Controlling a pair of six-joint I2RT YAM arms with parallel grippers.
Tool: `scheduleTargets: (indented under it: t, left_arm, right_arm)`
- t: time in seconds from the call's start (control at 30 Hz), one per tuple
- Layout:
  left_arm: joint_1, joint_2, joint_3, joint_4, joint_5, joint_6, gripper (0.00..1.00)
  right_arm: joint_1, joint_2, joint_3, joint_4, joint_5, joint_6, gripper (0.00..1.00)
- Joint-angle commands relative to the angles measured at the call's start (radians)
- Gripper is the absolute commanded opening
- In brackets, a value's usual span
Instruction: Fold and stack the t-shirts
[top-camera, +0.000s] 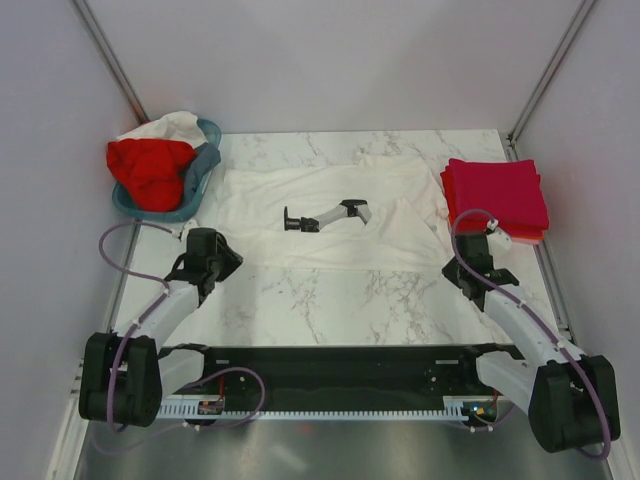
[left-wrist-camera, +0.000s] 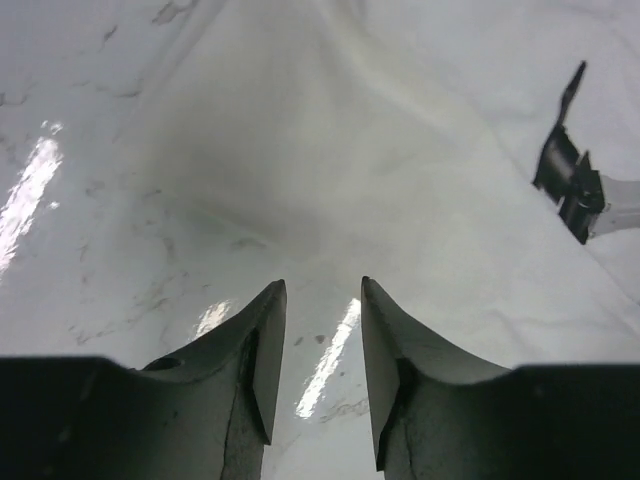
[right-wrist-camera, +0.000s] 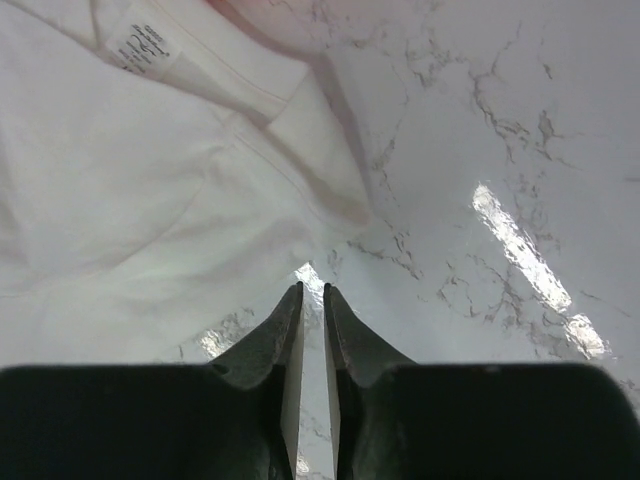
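A large white t-shirt (top-camera: 330, 245) lies spread flat across the middle of the marble table. Its edge fills the top of the left wrist view (left-wrist-camera: 330, 130), and its hem and neck label fill the upper left of the right wrist view (right-wrist-camera: 150, 170). Folded red t-shirts (top-camera: 497, 192) are stacked at the right. A red shirt (top-camera: 150, 165) and a white one are bunched in the basket. My left gripper (top-camera: 203, 240) (left-wrist-camera: 322, 285) hovers open over bare marble by the shirt's near-left corner. My right gripper (top-camera: 475, 232) (right-wrist-camera: 312, 290) stands just short of the shirt's right hem, its jaws a narrow slit apart with nothing between.
A teal basket (top-camera: 205, 175) stands at the back left. A black-and-grey picture of a robot arm is printed on the white shirt. Grey walls close in the table on the left, back and right.
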Motion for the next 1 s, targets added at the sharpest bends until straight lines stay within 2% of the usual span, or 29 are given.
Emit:
scheduleTargets:
  t: [0.0, 0.07, 0.1, 0.23, 0.43, 0.53, 0.7, 0.97]
  left_arm:
    - [0.067, -0.011, -0.026, 0.007, 0.067, -0.087, 0.42]
    - [0.070, -0.012, -0.005, -0.017, 0.032, -0.067, 0.32]
    - [0.071, -0.015, 0.003, -0.028, 0.015, -0.067, 0.23]
    - [0.075, -0.005, 0.035, -0.050, -0.045, -0.067, 0.02]
    - [0.078, 0.095, 0.130, -0.113, -0.155, -0.070, 0.02]
    - [0.076, 0.207, 0.207, -0.168, -0.194, -0.085, 0.02]
    - [0.079, 0.403, 0.310, -0.241, -0.203, -0.119, 0.02]
    - [0.145, 0.525, 0.342, -0.382, -0.192, -0.218, 0.02]
  right_arm:
    - [-0.004, 0.016, 0.010, 0.060, 0.032, 0.049, 0.18]
    - [-0.004, 0.053, 0.035, 0.068, 0.023, 0.001, 0.04]
    - [-0.004, 0.095, 0.065, 0.067, 0.017, -0.025, 0.00]
    - [-0.004, 0.194, 0.130, 0.066, -0.005, -0.060, 0.00]
    - [-0.002, 0.313, 0.211, 0.074, -0.005, -0.077, 0.00]
    - [-0.002, 0.376, 0.245, 0.073, -0.011, -0.071, 0.00]
    - [-0.004, 0.465, 0.262, 0.071, -0.012, -0.025, 0.00]
    - [-0.039, 0.490, 0.198, 0.062, -0.002, 0.032, 0.00]
